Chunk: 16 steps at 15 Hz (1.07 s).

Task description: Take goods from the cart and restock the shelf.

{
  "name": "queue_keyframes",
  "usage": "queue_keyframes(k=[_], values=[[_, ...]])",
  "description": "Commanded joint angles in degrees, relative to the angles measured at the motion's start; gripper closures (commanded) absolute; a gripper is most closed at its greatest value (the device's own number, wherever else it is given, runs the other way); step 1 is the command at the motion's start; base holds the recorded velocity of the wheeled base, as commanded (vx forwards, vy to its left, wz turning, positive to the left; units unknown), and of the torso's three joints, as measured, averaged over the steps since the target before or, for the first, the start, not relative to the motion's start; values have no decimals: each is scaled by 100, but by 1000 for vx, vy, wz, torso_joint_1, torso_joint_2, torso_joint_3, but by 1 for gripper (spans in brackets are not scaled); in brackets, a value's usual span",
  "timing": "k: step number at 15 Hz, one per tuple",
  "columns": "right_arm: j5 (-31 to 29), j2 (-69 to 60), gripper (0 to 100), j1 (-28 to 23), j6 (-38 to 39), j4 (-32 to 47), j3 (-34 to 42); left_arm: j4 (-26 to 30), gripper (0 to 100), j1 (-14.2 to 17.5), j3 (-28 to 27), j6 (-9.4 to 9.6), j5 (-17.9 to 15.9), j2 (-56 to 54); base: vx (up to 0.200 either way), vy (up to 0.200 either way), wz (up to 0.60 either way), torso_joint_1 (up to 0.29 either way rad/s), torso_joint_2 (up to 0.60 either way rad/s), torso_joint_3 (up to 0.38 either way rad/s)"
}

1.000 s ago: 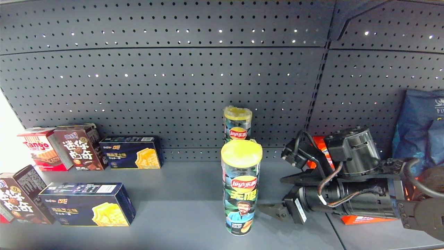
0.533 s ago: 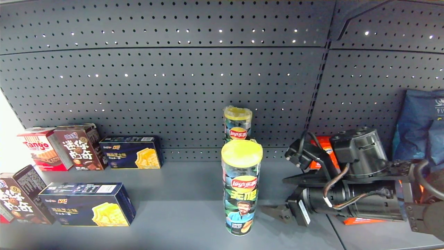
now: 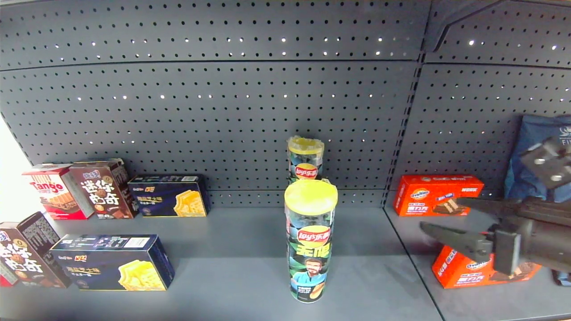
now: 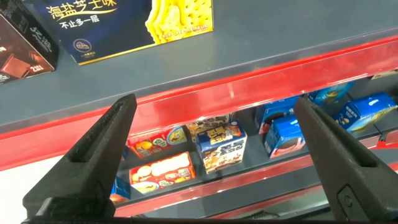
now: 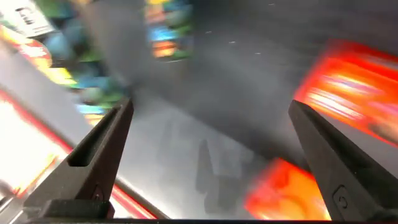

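Right gripper [image 3: 441, 215], at the frame's right, gapes wide and holds nothing, over an orange box [image 3: 464, 272]. Left gripper [image 4: 214, 106] is likewise spread and empty. Lower centre, 1 chip can [image 3: 311, 240] stands upright on the shelf [image 3: 223, 267], yellow-lidded, in front of the rear can [image 3: 305, 161]. That placing looks done; more restocking likely remains.

There are two cans [image 3: 311, 249] [image 3: 305, 165], two orange boxes [image 3: 437, 195] [image 3: 459, 267], two navy boxes [image 3: 167, 196] [image 3: 111, 263], two brown boxes [image 3: 102, 189] [image 3: 26, 258], two red boxes [image 3: 53, 191], two blue bags [image 3: 535, 147].
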Motion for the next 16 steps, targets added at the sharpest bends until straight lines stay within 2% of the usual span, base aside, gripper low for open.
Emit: queue_keyframes(k=[1,2,4,5,7,8,10,16], values=[[11,-2178,0,-1836,64,23,1183,-1,0,5,2,1,1,9,0,0,0,0,0,0],[11,-2961,0,-2531,126,15,1824,-1,0,-4,2,1,-8,9,0,0,0,0,0,0],[-33,-3963,0,-3111,117,32,2659,-1,0,-4,2,1,-8,9,0,0,0,0,0,0],[11,-4868,0,-3576,99,76,3222,-1,0,-13,2,1,-8,9,0,0,0,0,0,0],[-7,-5738,0,-3700,99,480,3538,-1,0,-13,2,10,-8,9,0,0,0,0,0,0],[-130,-6186,0,-3691,64,1227,3644,8,0,-13,2,10,-16,18,0,0,0,0,0,0],[-341,-6133,0,-3700,73,1368,3644,8,0,-4,2,10,-16,9,0,0,0,0,0,0],[-315,-6142,0,-3691,82,1359,3644,-1,0,-13,2,1,-25,1,0,0,0,0,0,0]])
